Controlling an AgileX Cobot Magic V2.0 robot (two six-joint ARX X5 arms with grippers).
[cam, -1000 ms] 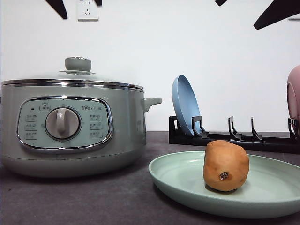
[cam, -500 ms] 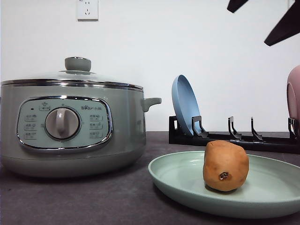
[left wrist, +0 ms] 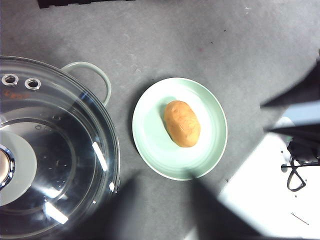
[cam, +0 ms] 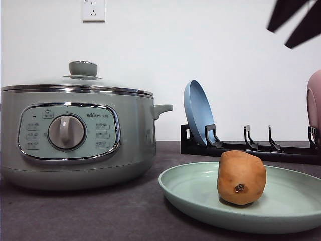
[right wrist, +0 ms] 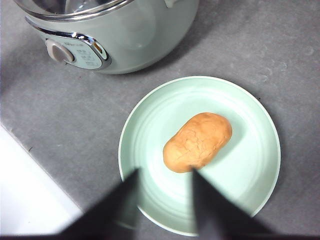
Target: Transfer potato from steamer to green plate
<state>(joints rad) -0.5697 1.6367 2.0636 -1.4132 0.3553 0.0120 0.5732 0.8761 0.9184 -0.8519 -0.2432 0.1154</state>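
Observation:
The orange-brown potato [cam: 242, 177] lies on the pale green plate [cam: 190, 193], right of the steamer [cam: 75, 135]. The steamer's glass lid [left wrist: 45, 155] is on. My right gripper [cam: 278, 38] hangs open high above the plate at the upper right. In the right wrist view its gripper [right wrist: 165, 171] stands open well above the potato [right wrist: 198, 141] and plate [right wrist: 250, 165], holding nothing. My left gripper [left wrist: 161, 179] is open too, high over the table between the steamer and the plate [left wrist: 150, 145], with the potato [left wrist: 182, 123] seen from above.
A black dish rack [cam: 261, 149] stands behind the plate with a blue plate [cam: 198, 112] upright in it. A pink plate [cam: 315, 105] shows at the right edge. A white surface [right wrist: 30, 200] borders the grey tabletop [right wrist: 75, 115].
The left gripper's fingers have left the top left of the front view. The right gripper's fingers have drifted right along the top. Potato, plate and steamer have not moved.

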